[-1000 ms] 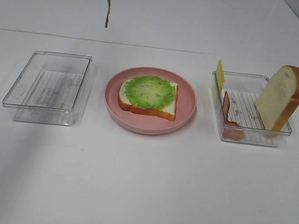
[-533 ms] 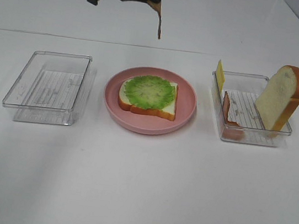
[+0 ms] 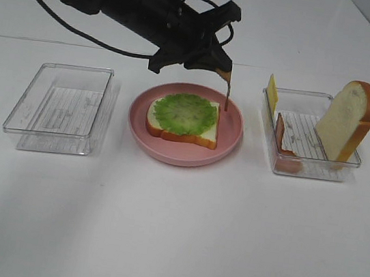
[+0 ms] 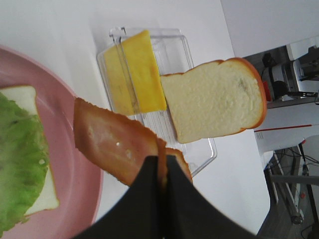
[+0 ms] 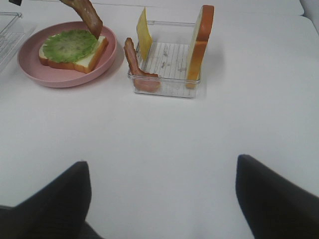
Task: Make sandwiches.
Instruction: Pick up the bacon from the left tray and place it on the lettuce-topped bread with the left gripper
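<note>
**Overhead view with both wrist views.** Since the earlier frames the left arm has swept in from the upper left of the overhead frame to its upper centre. This brings the left gripper [image 3: 222, 68] and the bacon strip [image 3: 227, 95] it carries over the right rear part of the pink plate [image 3: 139, 122]. The jaws are pinched together on the strip's upper end, as the left wrist view confirms [image 4: 162, 167]. The strip [image 4: 114, 144] hangs nearly vertical, its lower tip close to the bread slice [image 3: 202, 137]; contact cannot be judged. This slice lies flat at the plate's centre with the lettuce [image 3: 185, 113] on top.

At centre right of the frame, the right tray [image 3: 308, 172] holds a cheese slice [image 3: 272, 93] on edge. It also holds a second bacon strip [image 3: 280, 139] leaning on the tray's near left wall and a second bread slice [image 3: 347, 120] standing tilted. The left tray [image 3: 54, 135] sits at centre left.

The right gripper [image 5: 162, 164], shown only in its own wrist view, hovers over the white table [image 3: 171, 233]. Its jaws are spread wide and hold nothing.
</note>
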`<state>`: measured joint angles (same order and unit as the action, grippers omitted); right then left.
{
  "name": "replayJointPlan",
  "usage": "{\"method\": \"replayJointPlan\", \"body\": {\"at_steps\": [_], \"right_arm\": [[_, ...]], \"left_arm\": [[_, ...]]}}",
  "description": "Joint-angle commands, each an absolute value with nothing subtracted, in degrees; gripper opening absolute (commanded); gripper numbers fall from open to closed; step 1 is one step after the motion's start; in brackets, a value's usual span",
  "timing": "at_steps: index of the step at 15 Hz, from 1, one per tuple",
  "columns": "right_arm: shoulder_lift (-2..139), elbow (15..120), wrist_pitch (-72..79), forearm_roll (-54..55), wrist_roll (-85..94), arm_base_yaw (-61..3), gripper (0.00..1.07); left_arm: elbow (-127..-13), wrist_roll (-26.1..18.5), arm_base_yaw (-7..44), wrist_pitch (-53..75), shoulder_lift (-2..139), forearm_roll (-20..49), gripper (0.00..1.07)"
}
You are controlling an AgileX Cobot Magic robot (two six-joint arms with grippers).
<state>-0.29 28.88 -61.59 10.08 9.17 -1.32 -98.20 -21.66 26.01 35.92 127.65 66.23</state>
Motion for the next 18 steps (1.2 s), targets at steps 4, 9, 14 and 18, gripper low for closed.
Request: {"method": "replayJointPlan", "body": {"at_steps": [4,9,14,18], "right_arm": [[-1.20,28.93,-61.02,10.26,9.68,-1.09,0.76],[-1.20,28.93,-61.02,10.26,9.68,-1.09,0.76],[-1.20,28.93,-61.02,10.26,9.68,-1.09,0.76],[-1.20,28.93,-61.02,10.26,9.68,-1.09,0.76]], "left_arm": [[-98.49,-22.17,24.35,39.65,129.66,62.62,0.00],[-98.49,-21.54,21.08,41.20,129.72,55.00,0.00],[-98.49,-14.32,20.68,41.14,129.72,44.92,0.11],[-98.49,-8.42,20.68,38.85,129.72,37.30,0.29]]}}
